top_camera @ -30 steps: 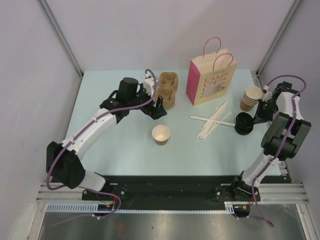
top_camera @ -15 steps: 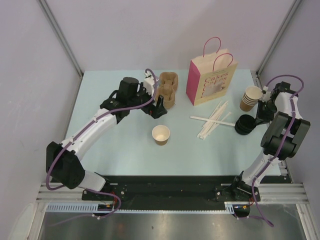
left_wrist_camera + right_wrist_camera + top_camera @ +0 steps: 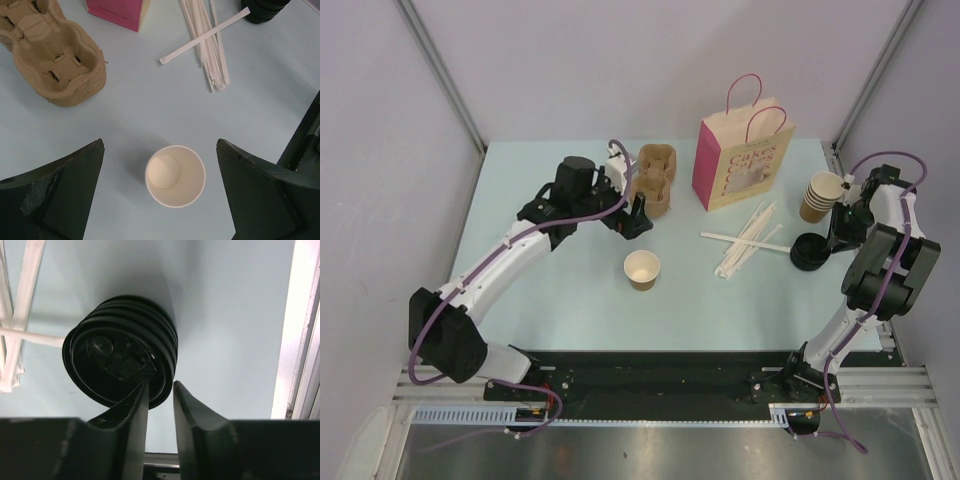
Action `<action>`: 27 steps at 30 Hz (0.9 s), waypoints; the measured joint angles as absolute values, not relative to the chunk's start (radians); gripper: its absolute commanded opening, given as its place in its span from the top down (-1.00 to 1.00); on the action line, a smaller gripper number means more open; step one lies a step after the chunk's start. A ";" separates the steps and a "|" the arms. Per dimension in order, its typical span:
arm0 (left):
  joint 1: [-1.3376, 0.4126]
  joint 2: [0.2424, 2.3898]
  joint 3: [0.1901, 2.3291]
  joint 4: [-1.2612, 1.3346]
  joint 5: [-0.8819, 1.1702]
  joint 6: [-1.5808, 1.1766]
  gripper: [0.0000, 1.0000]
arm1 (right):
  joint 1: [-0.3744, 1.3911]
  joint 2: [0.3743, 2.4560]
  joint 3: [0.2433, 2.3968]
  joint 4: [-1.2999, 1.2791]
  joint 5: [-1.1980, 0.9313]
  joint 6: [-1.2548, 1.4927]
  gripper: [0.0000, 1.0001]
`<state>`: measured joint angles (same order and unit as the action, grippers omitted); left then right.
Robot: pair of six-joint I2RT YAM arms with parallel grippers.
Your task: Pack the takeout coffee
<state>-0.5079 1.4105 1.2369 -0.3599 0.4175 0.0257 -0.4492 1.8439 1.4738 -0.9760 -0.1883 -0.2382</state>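
the brown paper cup (image 3: 175, 176) stands upright and open-topped near the middle of the pale blue table (image 3: 720, 310), well apart from the pink paper bag (image 3: 740, 160), which stands upright at the far edge. the left gripper (image 3: 160, 145) hangs above the table just behind the cup with its jaws spread wide and nothing in them. in the left wrist view the cup shows in the gap between the two fingers, touching neither. beside this gripper lies a stack of moulded cardboard cup carriers (image 3: 653, 180). a loose bunch of white wrapped straws (image 3: 745, 238) lies to the right of the cup. further right, the right gripper (image 3: 161, 386) reaches down at a stack of black lids (image 3: 120, 357). its jaws stand narrowly apart, one finger over the inside of the top lid and the other outside it, with the lid's rim in the gap. whether the fingers press that rim i cannot tell. just behind the lids is a stack of pale beige cups (image 3: 820, 196).
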 measured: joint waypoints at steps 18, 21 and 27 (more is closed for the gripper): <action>-0.508 1.363 1.191 -0.345 0.420 0.035 -0.99 | -0.448 1.801 1.474 -1.016 -0.172 -0.237 0.19; -0.508 1.363 1.191 -0.344 0.422 0.035 -0.99 | -0.448 1.826 1.474 -1.010 -0.172 -0.236 0.21; -0.508 1.363 1.191 -0.337 0.422 0.034 -0.99 | -0.446 1.882 1.487 -1.004 -0.172 -0.234 0.54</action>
